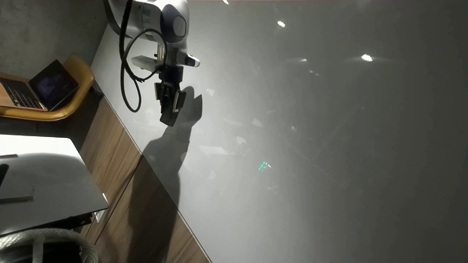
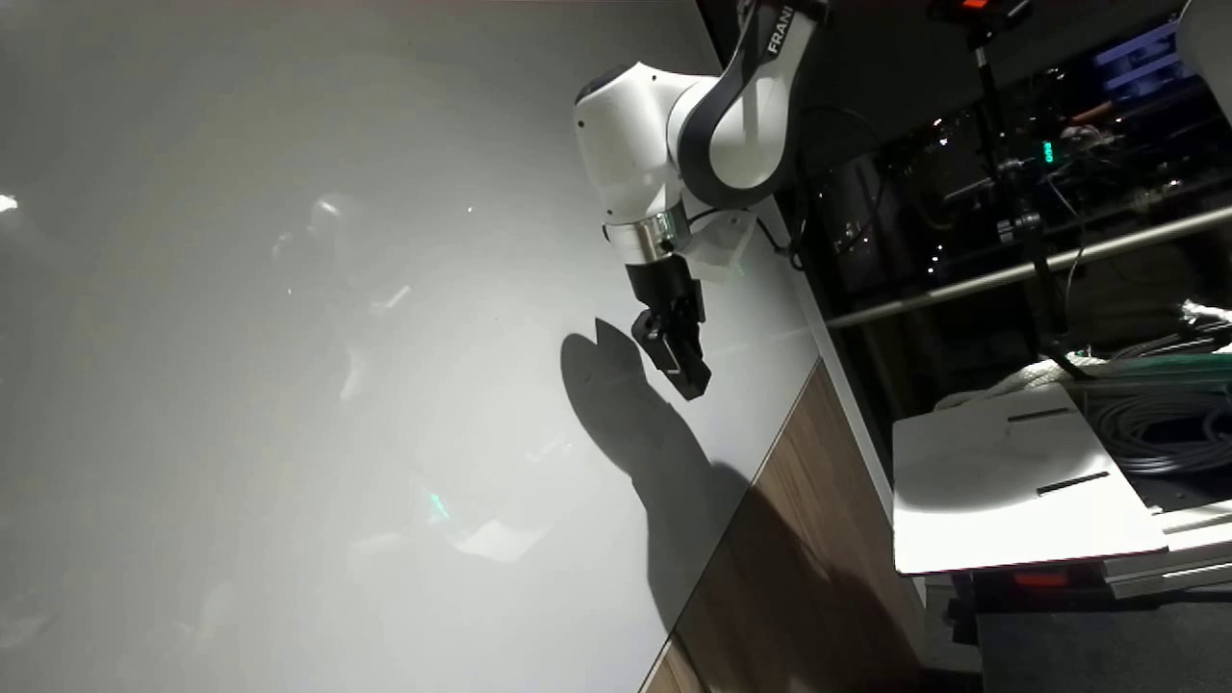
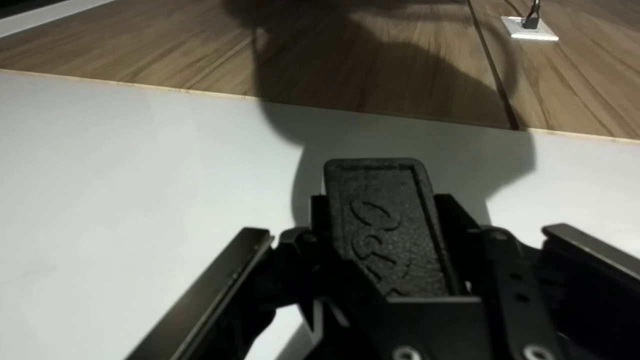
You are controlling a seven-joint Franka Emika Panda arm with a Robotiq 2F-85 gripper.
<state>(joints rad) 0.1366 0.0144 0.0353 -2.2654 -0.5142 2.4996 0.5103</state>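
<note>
A dark rectangular block (image 3: 387, 235) with a raised rim and engraved marks stands between the fingers in the wrist view. My gripper (image 3: 384, 215) is shut on it, one black finger pressed to each side. The block's lower end disappears behind the gripper body. In both exterior views the black gripper (image 1: 169, 95) (image 2: 671, 327) slants downward, with the dark block (image 2: 689, 377) jutting past its fingers. Behind it spreads a large pale glossy surface (image 1: 292, 146), on which the arm's shadow falls. The shadow lies offset from the gripper, and the block seems apart from the surface.
Wood panels (image 3: 175, 55) border the pale surface, with a white outlet plate (image 3: 530, 28) and plug on them. A metal-topped stand (image 2: 1020, 481) sits close by. A laptop (image 1: 51, 86) rests on a yellow chair (image 1: 82, 76). A black cable (image 1: 122, 65) loops beside the arm.
</note>
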